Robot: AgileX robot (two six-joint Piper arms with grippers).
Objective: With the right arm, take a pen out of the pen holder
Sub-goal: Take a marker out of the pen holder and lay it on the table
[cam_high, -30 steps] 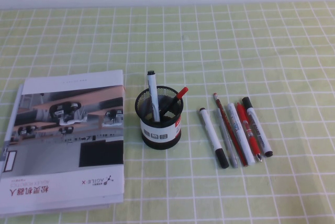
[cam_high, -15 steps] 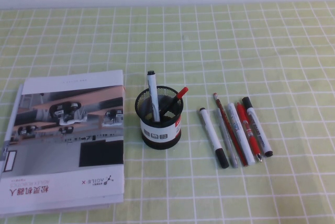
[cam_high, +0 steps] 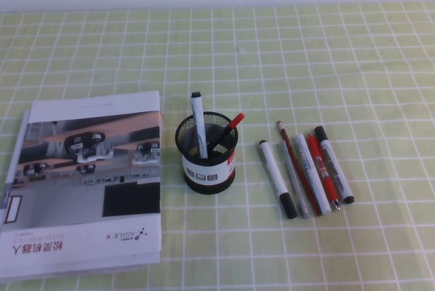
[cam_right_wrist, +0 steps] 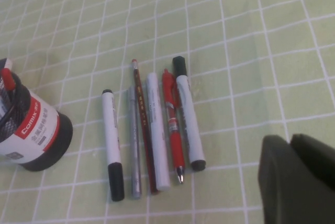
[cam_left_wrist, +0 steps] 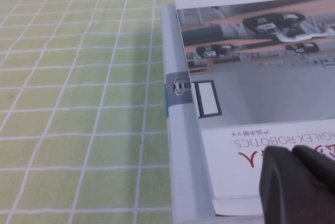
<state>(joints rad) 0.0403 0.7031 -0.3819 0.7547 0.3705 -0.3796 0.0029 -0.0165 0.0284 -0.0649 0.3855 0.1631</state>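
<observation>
Now I'm just starting: right gripper [cam_right_wrist: 290,141] closed near the loose pens [cam_right_wrist: 155,130], left gripper [cam_left_wrist: 291,152] closed over the booklet [cam_left_wrist: 251,88]. Next, open and reach a pen [cam_high: 198,122] in the holder [cam_high: 207,168].

pen holder [cam_high: 207,162]: black mesh cup, upright, mid-table, just right of booklet
in holder: white marker [cam_high: 198,117], black cap up; red-capped pen [cam_high: 232,123] leaning right
loose pens [cam_high: 309,172]: six side by side, right of holder
booklet [cam_high: 85,182]: flat, left
tablecloth [cam_high: 340,53]: green grid
</observation>
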